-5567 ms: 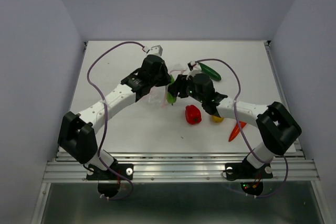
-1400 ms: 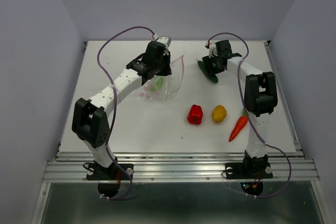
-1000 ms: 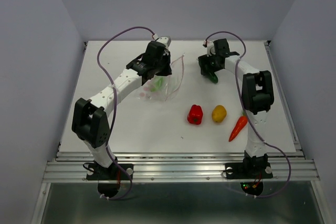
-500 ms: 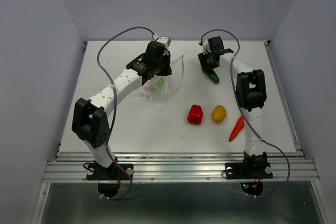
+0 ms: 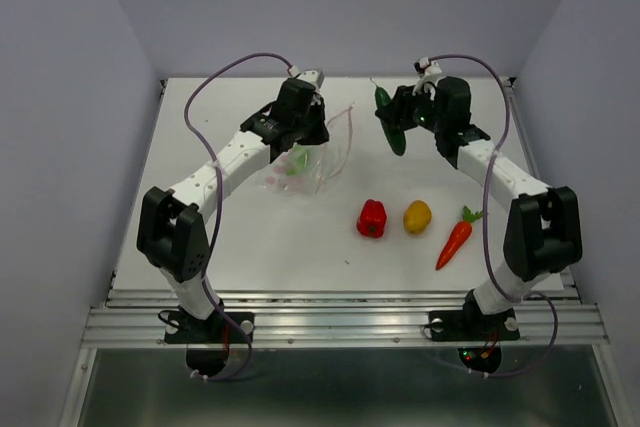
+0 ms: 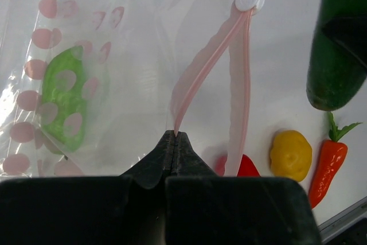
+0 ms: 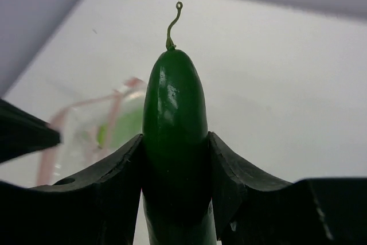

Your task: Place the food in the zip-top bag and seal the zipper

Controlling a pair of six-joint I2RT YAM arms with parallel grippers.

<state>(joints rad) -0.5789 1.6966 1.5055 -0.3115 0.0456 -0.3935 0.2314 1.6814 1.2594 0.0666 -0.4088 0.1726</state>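
Left arm stretched to the far centre, left gripper (image 6: 174, 137) pinched flat on the zip-top bag (image 6: 114, 55); right arm bent toward far right, right gripper (image 7: 175, 142) clamping the dark green cucumber (image 7: 174, 101) between both fingers.

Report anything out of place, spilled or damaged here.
Nothing looks spilled or damaged. The left gripper pinches the zipper of the zip-top bag, light green pod inside; the right gripper holds the cucumber in the air. Red pepper, yellow piece and carrot lie outside the bag.
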